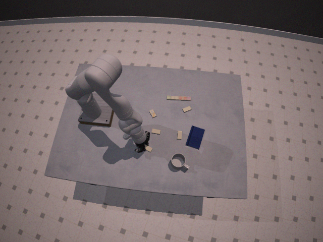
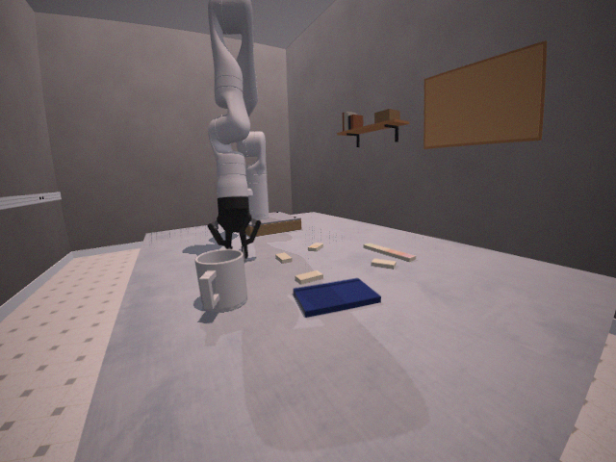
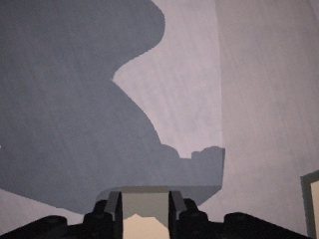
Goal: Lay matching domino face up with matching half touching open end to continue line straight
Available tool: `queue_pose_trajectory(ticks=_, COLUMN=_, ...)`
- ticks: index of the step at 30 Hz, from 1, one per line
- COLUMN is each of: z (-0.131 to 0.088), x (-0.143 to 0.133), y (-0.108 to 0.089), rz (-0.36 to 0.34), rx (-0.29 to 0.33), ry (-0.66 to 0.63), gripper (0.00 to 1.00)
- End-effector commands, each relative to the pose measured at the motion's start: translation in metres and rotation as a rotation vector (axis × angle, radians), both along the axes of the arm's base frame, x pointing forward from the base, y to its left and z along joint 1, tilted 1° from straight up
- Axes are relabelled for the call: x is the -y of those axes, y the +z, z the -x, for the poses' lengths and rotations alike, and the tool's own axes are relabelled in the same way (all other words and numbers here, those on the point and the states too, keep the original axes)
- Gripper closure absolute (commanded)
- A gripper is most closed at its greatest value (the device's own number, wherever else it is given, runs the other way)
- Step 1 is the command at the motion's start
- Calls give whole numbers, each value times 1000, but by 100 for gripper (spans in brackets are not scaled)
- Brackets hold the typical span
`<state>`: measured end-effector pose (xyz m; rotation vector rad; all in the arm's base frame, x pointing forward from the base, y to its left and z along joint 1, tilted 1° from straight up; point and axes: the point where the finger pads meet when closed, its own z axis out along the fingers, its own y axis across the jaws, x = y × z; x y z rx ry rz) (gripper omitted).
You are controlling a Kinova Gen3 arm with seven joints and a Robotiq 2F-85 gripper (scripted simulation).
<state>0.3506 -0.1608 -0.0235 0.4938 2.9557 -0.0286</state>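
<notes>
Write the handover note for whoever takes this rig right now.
Pincer: closed on the sides of a face-down domino, low at the table, near the mug.
Line of dominoes: straight, nothing touching either end.
Done: one loose domino lies face up, apart from the line.
Left: turn over the gripped domino, then as needed the other three face-down ones. Lay the match against its open end and keep the rest away.

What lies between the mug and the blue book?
Nothing: in the top view only bare table separates the mug from the blue book. The nearest domino lies beside the book's far end, off that stretch.
</notes>
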Motion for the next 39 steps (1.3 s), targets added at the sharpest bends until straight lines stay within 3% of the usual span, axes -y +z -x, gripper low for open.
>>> queue_pose_trajectory(ticks=1, z=0, x=0, y=0, rz=0, rx=1, ry=0, gripper=71)
queue_pose_trajectory(ticks=24, z=0, x=0, y=3, rz=0, rx=1, ry=0, gripper=71)
queue_pose_trajectory(ticks=39, z=0, x=0, y=48, rz=0, rx=1, ry=0, gripper=71)
